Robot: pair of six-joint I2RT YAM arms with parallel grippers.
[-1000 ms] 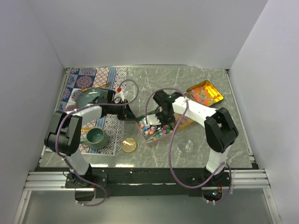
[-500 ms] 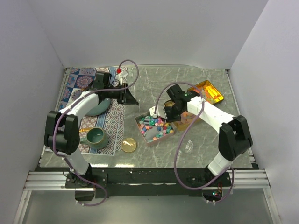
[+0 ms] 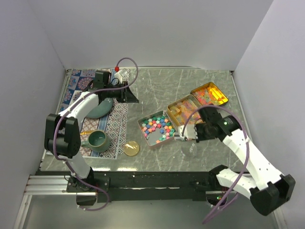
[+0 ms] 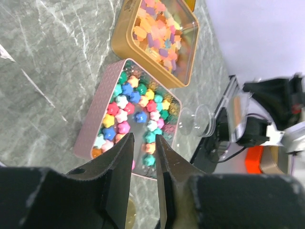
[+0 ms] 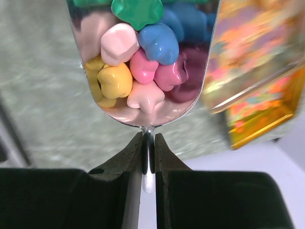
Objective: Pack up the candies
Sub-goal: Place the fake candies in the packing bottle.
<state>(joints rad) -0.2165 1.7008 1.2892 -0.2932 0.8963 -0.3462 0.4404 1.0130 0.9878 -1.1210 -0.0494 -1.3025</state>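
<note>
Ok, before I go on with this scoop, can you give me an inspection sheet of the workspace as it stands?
Surface: grey marble-look tabletop; patterned mat on its left side.
Job's things: star candies in the pink tin; more candies in the gold tin and a second gold tin; metal scoop loaded with candies.
Clutter: green mug and teal dish on the mat; gold round lid; clear cup.
Grippers: left gripper slightly open, empty; right gripper shut on the scoop's handle.
Cables: purple cable looped along each arm.
Surroundings: white walls on three sides; metal rail along the near edge.
</note>
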